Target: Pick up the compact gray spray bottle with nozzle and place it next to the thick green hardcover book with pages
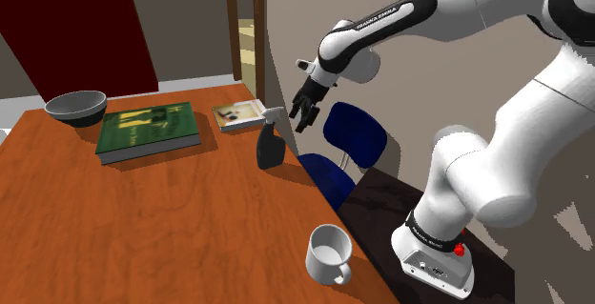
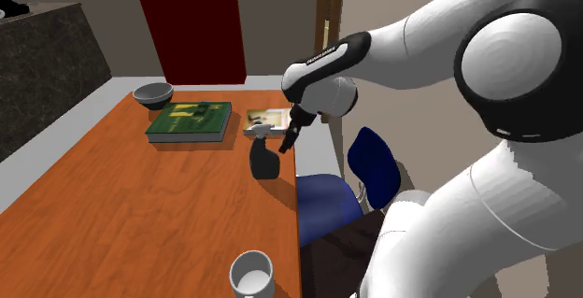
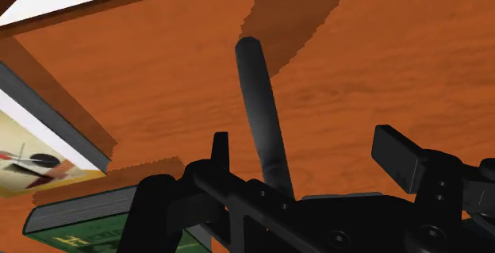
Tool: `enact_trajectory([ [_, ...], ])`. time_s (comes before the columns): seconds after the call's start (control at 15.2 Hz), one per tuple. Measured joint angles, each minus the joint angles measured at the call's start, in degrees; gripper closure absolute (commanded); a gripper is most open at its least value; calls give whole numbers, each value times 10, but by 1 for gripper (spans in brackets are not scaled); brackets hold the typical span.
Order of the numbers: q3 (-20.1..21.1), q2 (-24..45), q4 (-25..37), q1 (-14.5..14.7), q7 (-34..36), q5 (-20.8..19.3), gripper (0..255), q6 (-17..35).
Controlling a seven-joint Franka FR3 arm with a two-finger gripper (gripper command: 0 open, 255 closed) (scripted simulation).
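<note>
**One bottle to grab, and your hand is open wide**

Your hand point(image 1: 305, 113) has its two fingers far apart and holds nothing. I think it is open like that so the gray spray bottle point(image 1: 270, 142) can slip in between them. The bottle stands upright on the table point(image 1: 191, 216), well apart from the green book point(image 1: 148, 131), out by the table edge. Your hand hangs even farther from the green book, just past the bottle's top and a little higher. From the wrist you can see the bottle's dark body between the fingers, but they do not touch it. A small picture book point(image 1: 238, 114) lies near the green book, on the bottle's side. The wood in front of the green book looks bare, so that seems a good spot for the bottle. Go slow, because a bump could tip it over.
</note>
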Motion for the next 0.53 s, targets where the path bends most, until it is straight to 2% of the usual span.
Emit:
enact_trajectory([
  [0.2,-90,84,40,106,-187,137,0,2],
  [0.26,-108,110,53,129,-240,182,0,-4],
  [0.4,-119,143,64,149,-293,236,0,-7],
  [0.53,-121,167,71,157,-323,273,0,-9],
])
